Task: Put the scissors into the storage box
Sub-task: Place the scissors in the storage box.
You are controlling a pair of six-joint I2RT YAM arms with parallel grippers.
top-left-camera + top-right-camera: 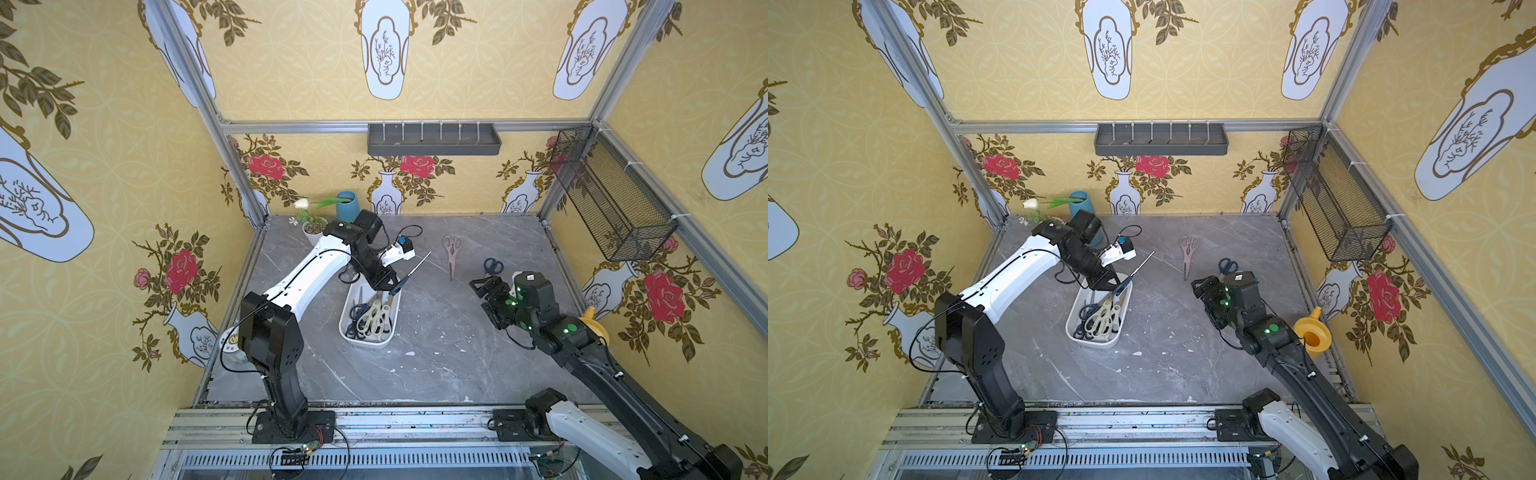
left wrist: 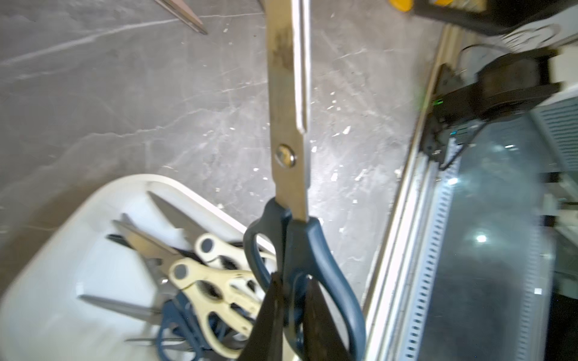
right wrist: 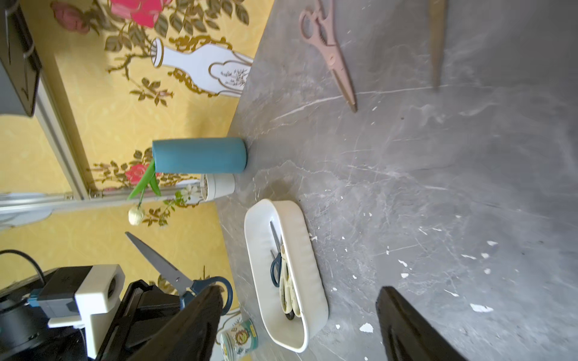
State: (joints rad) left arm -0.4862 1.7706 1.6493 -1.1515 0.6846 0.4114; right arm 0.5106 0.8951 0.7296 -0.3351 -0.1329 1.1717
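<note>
1. The left gripper [image 1: 391,286] was clamped on the handles of a long pair of navy-handled steel scissors [image 1: 417,267]. Its black fingers [image 2: 272,312] pinched the plastic between the two loops.
2. That pair was held in the air above the far end of the storage box, with its blades shut together. Its long axis ran on a diagonal, with the handles low at the gripper and the tip rising toward the far right of the table.
3. The shallow white plastic storage box with rounded corners [image 1: 347,332] stood on the grey marble-patterned tabletop [image 1: 415,365], left of centre. Its long axis ran roughly from near to far.
4. Several pairs lay inside it, among them cream-handled scissors [image 1: 374,319] and dark-handled scissors [image 1: 356,312]. They lay along the box's length, handles at the near end and blades toward the far end.
5. A pair of pale pink scissors [image 1: 451,253] lay flat on the tabletop, well apart from the box toward the far right. Its handles were toward the back wall and its tip pointed at the near edge.
6. A small pair of dark blue scissors [image 1: 493,265] lay just beyond the right gripper [image 1: 478,296]. Only its loops were clear in both top views.
7. The right gripper hovered above the tabletop with its jaws spread wide and nothing between them.
</note>
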